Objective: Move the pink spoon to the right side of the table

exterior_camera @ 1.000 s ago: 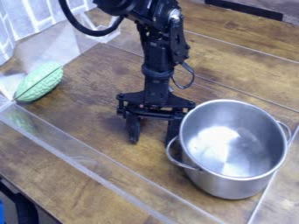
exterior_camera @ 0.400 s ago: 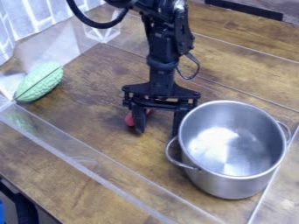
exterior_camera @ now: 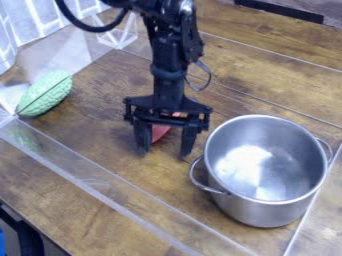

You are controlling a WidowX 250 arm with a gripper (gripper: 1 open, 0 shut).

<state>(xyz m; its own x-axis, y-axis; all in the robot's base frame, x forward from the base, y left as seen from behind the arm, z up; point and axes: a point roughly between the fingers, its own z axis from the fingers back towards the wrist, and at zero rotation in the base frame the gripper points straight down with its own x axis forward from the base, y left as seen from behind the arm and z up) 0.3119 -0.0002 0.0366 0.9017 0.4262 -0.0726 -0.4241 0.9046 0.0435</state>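
So my gripper is hanging over the middle of the table, pointing pretty much straight down, with the two black fingers spread fairly wide. The pink spoon is right in that gap between them: I can only see a small reddish-pink bit of it peeking out just under the crossbar, closer to my palm than to the fingertips. Honestly can't tell from this angle whether the fingers are actually touching it, or whether it's resting on the wood or a bit off it, since my own hardware hides most of it. The silver end isn't visible at all. Just to the right of the gripper, near but not touching as far as I can see, sits the steel pot, upright, shiny inside, and all I see in it is reflections on the bottom. One of its small handles points toward my side, low and close to my right finger. Way off on the left edge of the table there's a green ribbed vegetable thing lying on its side, well apart from me and the spoon. A clear plastic strip runs diagonally across the front planks.
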